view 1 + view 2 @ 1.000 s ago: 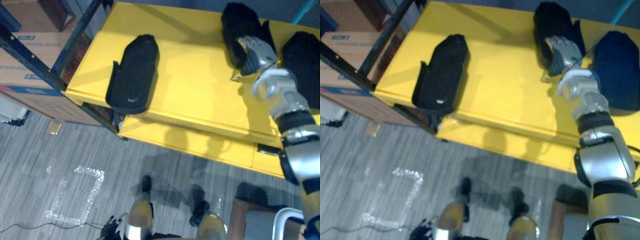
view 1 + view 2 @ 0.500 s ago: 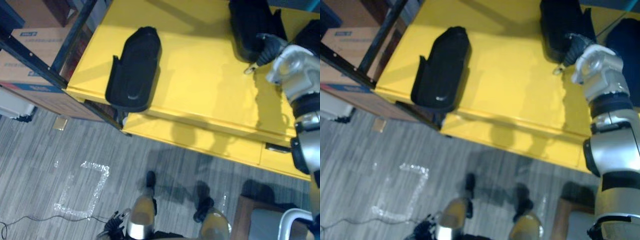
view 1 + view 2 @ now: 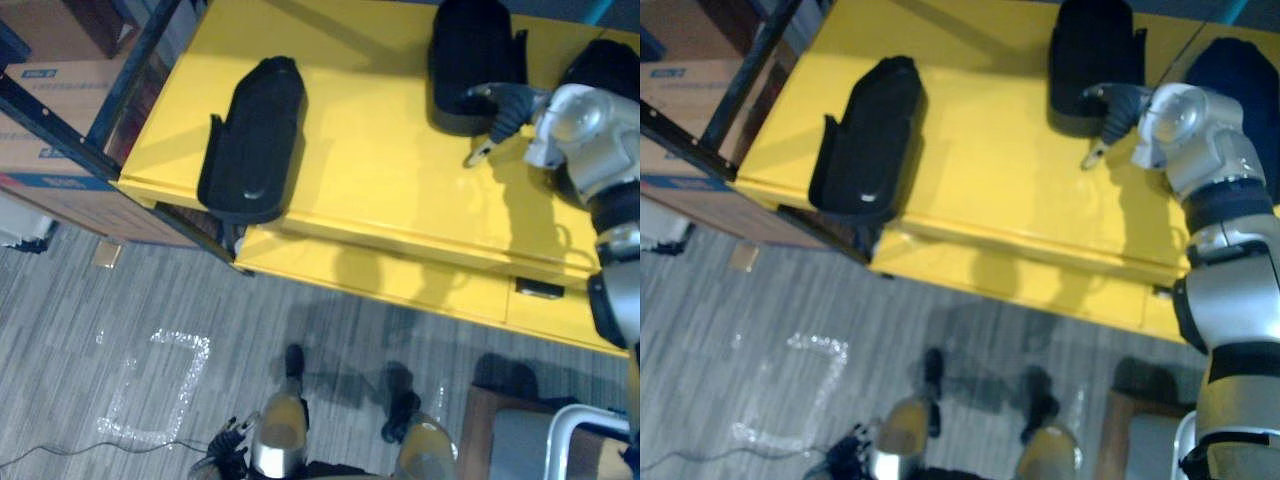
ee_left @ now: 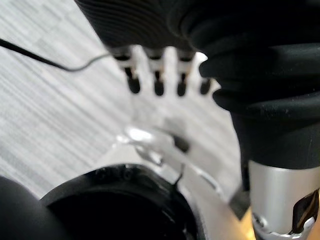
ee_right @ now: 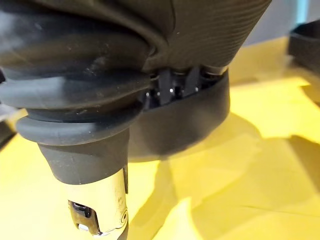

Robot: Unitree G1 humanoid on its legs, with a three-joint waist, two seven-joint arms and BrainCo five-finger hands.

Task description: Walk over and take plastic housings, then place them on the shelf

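Housing [image 3: 470, 55], probably rigid, light plastic, lies at the far edge of the yellow table [image 3: 380, 190]. Right hand [image 3: 512, 103] meets its near rim, fingers open. Grasp the rim wall. Left hand [image 4: 159, 75] hangs relaxed.

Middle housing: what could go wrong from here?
The right hand meets only the near end of the middle housing, so a lift could tip or drop it. The right housing lies beside that hand and could be knocked. The left housing sits at the front edge of the yellow table; a jolt could slide it off.
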